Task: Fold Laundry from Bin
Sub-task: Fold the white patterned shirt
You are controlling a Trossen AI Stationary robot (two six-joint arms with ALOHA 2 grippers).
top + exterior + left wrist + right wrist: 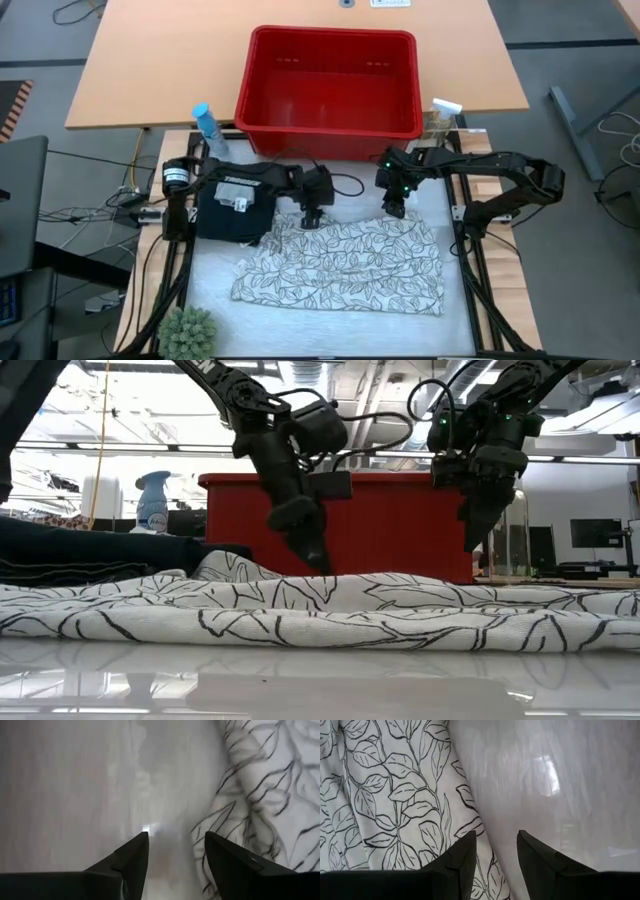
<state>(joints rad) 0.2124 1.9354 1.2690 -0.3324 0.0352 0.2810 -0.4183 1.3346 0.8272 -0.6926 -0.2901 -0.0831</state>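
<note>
High view alone shows red bin [330,85] interior

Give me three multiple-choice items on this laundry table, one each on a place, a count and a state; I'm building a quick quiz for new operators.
1. Where does the leaf-print cloth lie?
A. inside the bin
B. spread on the table, on the near side of the bin
C. draped over the left arm

2. How many spray bottles stand by the bin?
A. none
B. two
C. four

3. How do the left gripper and right gripper stand?
A. both open and empty, over the cloth's far edge
B. both shut on the cloth
C. left shut on the trousers, right open

Key: 1 B, the high view shows the cloth flat on the table. 2 B, one bottle at the bin's left corner and another at its right. 3 A, each wrist view shows spread fingers with nothing between them.
</note>
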